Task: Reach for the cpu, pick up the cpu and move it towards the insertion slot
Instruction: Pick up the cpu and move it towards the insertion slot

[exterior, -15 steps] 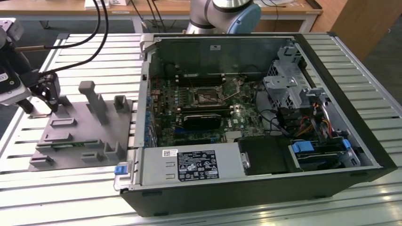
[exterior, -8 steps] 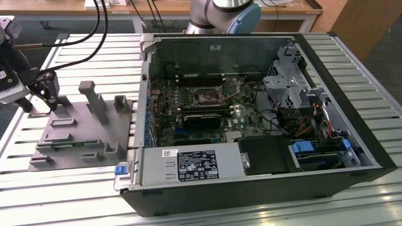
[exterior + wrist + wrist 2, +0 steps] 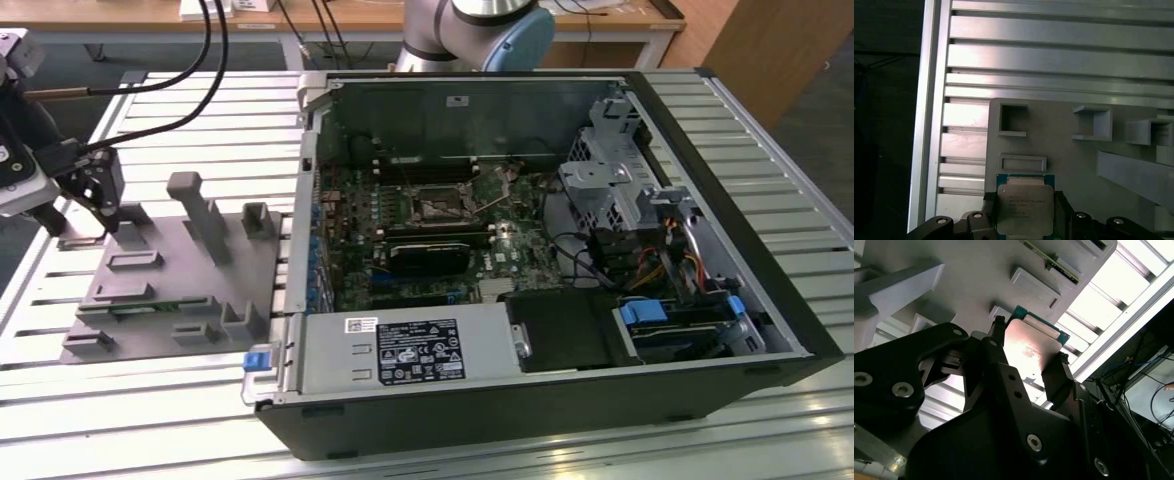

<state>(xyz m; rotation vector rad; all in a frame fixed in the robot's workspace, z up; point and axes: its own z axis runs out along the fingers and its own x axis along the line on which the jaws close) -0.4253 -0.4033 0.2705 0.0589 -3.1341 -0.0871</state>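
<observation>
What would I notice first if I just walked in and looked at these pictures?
Probably the big black computer case lying open on the slatted metal table, its square silver-framed insertion slot showing inside. Next, the small flat square cpu with a shiny silver top, pinched between the fingers of the black gripper at the grey plastic holder plate on the exterior view's left.

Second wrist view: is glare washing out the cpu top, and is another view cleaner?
In the second wrist view, yes: a bright reflection washes out the middle of the cpu, and the aluminium slats are overexposed; in the first wrist view the cpu is evenly lit, no hotspot, between the dark fingers; in the exterior view the gripper reads dark against the pale fixture plate.
</observation>
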